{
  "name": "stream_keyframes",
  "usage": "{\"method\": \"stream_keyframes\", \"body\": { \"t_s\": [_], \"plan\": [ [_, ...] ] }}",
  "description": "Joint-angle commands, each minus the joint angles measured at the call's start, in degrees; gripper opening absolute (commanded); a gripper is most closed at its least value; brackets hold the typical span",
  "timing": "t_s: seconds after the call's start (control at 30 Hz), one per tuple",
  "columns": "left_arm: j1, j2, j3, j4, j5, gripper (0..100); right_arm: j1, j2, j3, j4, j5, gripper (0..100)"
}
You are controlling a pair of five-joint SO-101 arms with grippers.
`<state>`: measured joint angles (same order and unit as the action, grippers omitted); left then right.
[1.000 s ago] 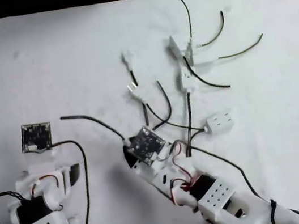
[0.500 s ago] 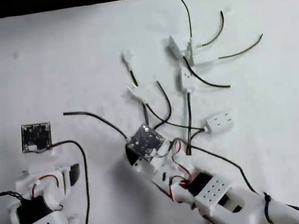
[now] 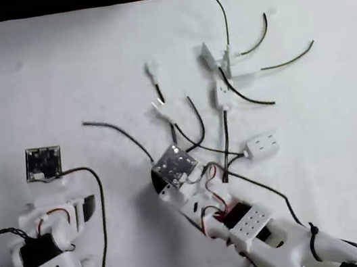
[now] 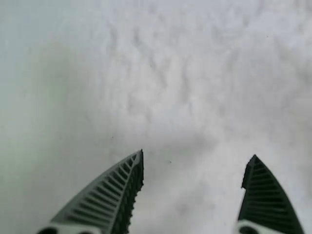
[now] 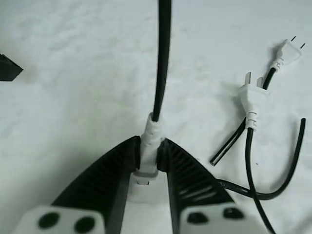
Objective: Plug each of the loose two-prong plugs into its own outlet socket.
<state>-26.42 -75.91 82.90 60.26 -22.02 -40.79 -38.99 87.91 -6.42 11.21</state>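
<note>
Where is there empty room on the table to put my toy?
The far left of the white table is bare, left of the loose plugs. The right side past the outlet socket is free too. The middle is crowded with cords.

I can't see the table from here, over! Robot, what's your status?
Left pincer open over bare table. Right pincer shut on one plug. Two other plugs lie loose nearby, cords trailing.
</note>
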Motion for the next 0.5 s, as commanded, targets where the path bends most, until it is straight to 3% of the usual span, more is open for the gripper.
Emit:
{"method": "stream_keyframes", "body": {
  "t_s": [0.0,0.17,0.47],
  "plan": [
    [-0.4,-0.7,-0.6,-0.9,0.2,32,1.5,0.6,-3.0,8.0,0.1,1.7],
    [-0.4,-0.7,-0.6,-0.9,0.2,32,1.5,0.6,-7.8,21.1,0.1,1.7],
    [-0.4,-0.7,-0.6,-0.9,0.1,32,1.5,0.7,-8.7,26.2,0.2,1.7]
  ]
}}
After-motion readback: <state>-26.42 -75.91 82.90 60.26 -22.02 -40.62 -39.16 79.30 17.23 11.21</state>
